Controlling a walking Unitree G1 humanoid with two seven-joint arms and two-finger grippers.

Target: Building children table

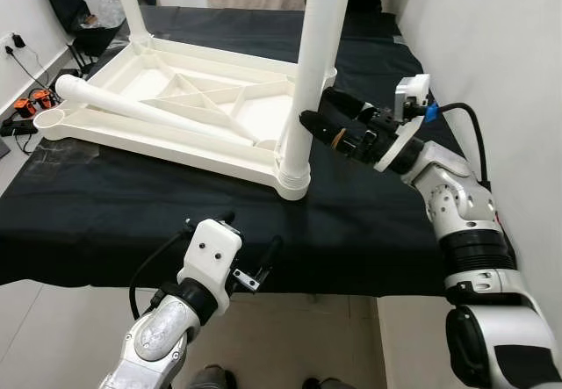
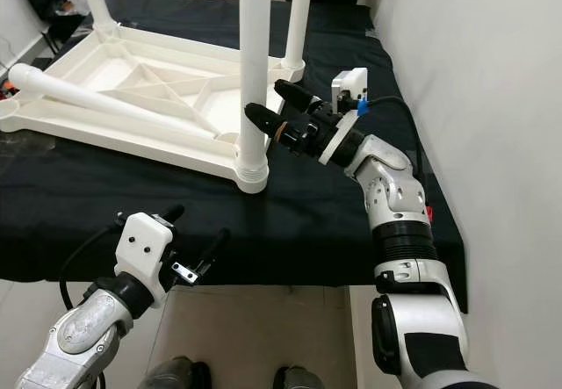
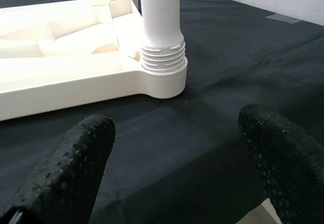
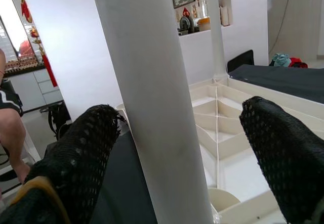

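A white plastic children's table (image 1: 149, 143) lies upside down on a black cloth (image 1: 132, 213). One leg (image 1: 307, 73) stands screwed into its near right corner socket (image 3: 162, 77). Two more legs stand at the far corners (image 2: 299, 11). A loose leg (image 1: 140, 108) lies across the underside. My right gripper (image 1: 318, 108) is open, with one black finger on each side of the near upright leg (image 4: 152, 107). One finger (image 4: 76, 148) sits close against the leg and the other (image 4: 283, 153) stands apart. My left gripper (image 1: 230, 240) hovers open and empty at the cloth's front edge, facing that socket.
A white wall (image 1: 500, 29) runs close along the right. A power strip and cables (image 1: 26, 108) lie on the floor at the left, with a black chair (image 1: 75, 3) at the back left. A person's leg (image 4: 10, 133) shows in the right wrist view.
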